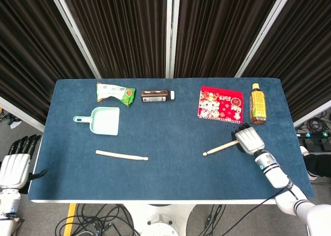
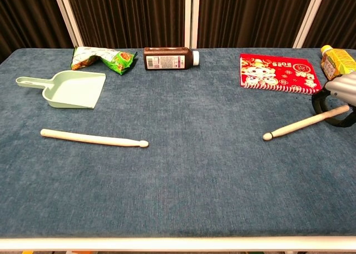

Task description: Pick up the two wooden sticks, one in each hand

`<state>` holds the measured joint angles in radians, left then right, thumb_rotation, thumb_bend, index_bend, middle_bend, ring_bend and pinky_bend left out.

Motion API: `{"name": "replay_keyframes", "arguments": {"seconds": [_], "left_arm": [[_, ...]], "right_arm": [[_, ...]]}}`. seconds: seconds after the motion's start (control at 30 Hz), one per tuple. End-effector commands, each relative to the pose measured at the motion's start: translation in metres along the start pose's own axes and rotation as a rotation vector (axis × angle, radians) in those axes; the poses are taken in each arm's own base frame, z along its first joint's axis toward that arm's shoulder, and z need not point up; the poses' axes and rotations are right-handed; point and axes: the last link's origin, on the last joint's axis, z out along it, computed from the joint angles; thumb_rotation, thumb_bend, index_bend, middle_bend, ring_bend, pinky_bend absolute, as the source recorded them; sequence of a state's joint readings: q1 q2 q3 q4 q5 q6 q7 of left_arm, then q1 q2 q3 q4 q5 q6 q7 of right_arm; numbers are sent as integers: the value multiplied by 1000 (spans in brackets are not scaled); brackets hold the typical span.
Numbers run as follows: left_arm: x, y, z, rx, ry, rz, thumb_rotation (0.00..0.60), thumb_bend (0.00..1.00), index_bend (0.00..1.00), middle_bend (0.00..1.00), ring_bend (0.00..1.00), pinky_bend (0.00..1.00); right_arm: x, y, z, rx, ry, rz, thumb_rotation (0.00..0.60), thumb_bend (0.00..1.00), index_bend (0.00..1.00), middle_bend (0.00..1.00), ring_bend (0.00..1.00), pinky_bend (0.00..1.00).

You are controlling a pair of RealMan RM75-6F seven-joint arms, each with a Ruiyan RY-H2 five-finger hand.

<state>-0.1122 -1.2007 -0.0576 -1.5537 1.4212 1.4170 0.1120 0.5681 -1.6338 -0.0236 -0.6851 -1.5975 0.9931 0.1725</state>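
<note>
Head view and chest view of the blue table [image 1: 170, 179]. My right hand [image 1: 249, 139] lies at about 3 o'clock from the table's centre, its fingers [image 2: 334, 105] curled around the thick end of the right wooden stick [image 2: 303, 122]. The stick's rounded tip points toward 8 o'clock from the hand and sits at or just above the cloth; whether it touches cannot be told. The grasped end is hidden under the palm in the head view.

My left hand [image 1: 15, 163] hangs off the table's left edge, at about 8 o'clock from the centre, holding nothing, fingers extended and slightly apart. It does not appear in the chest view.

The left wooden stick [image 1: 122, 155] lies flat on the cloth at about 8 o'clock from the centre, running nearly left to right with its rounded tip at the right end, well apart from my left hand.

Other items: a mint-green dustpan [image 1: 102, 121] at 9 to 10 o'clock, handle pointing left; a green snack packet [image 1: 115, 93] at 11 o'clock; a dark brown bottle [image 1: 156, 96] lying on its side at 12 o'clock; a red notebook [image 1: 221, 105] at 1 to 2 o'clock; a yellow-labelled drink bottle [image 1: 257, 105] just beside the notebook, near the right edge at 2 o'clock.
</note>
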Motion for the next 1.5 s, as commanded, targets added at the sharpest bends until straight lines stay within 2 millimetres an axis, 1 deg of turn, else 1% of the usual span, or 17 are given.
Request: {"name": "replay_keyframes", "arguments": {"seconds": [0.03, 0.1, 0.17, 0.27, 0.3, 0.37, 0.47, 0.53, 0.6, 0.7, 0.8, 0.93, 1.13, 1.33, 1.5], "left_arm": [[0, 9, 15, -64, -20, -16, 600, 0, 154, 92, 116, 205], [-1, 17, 25, -106, -33, -28, 600, 0, 181, 125, 184, 320], [-5, 28, 39, -165, -61, -40, 600, 0, 237, 202, 287, 482], [-15, 46, 59, -248, -117, -39, 600, 30, 315, 277, 409, 646], [-19, 53, 67, -280, -137, -27, 600, 46, 327, 292, 437, 675], [-27, 64, 78, -322, -163, 3, 600, 96, 358, 342, 527, 750], [-41, 80, 93, -371, -207, 58, 600, 139, 391, 400, 630, 804], [-50, 91, 100, -389, -233, 76, 600, 156, 406, 417, 662, 824], [-57, 100, 105, -401, -240, 98, 600, 176, 417, 429, 684, 840], [-66, 114, 107, -413, -241, 110, 600, 217, 442, 474, 718, 872], [-75, 126, 110, -419, -247, 131, 600, 246, 467, 501, 734, 890], [-85, 139, 112, -419, -254, 173, 600, 253, 478, 509, 741, 897], [-93, 156, 113, -429, -262, 229, 600, 256, 478, 510, 740, 899], [-102, 165, 114, -431, -276, 291, 600, 256, 477, 510, 740, 899], [-104, 168, 112, -426, -282, 313, 600, 256, 490, 512, 740, 901]], "right_arm": [[14, 8, -9, -9, 49, 54, 600, 514, 650, 564, 309, 242], [25, 13, -16, -20, 82, 117, 600, 558, 652, 567, 310, 243], [43, 20, -23, -30, 123, 187, 600, 599, 653, 568, 310, 242], [71, 29, -35, -45, 181, 237, 600, 621, 655, 567, 310, 243], [83, 32, -38, -51, 202, 251, 600, 623, 656, 567, 310, 243], [98, 35, -44, -57, 224, 276, 600, 628, 655, 566, 310, 243], [118, 40, -51, -68, 253, 302, 600, 631, 655, 566, 310, 243], [128, 44, -55, -80, 267, 295, 600, 632, 656, 566, 310, 242], [134, 46, -58, -91, 270, 292, 600, 632, 656, 566, 310, 242], [136, 48, -59, -104, 262, 293, 600, 634, 655, 565, 310, 243], [133, 49, -60, -113, 247, 300, 600, 637, 655, 565, 310, 243], [125, 48, -60, -120, 226, 308, 600, 638, 656, 565, 310, 242], [117, 47, -59, -123, 206, 313, 600, 638, 656, 565, 310, 243], [112, 48, -59, -126, 199, 315, 600, 638, 656, 565, 310, 243], [108, 48, -59, -132, 192, 319, 600, 638, 656, 565, 310, 244]]}}
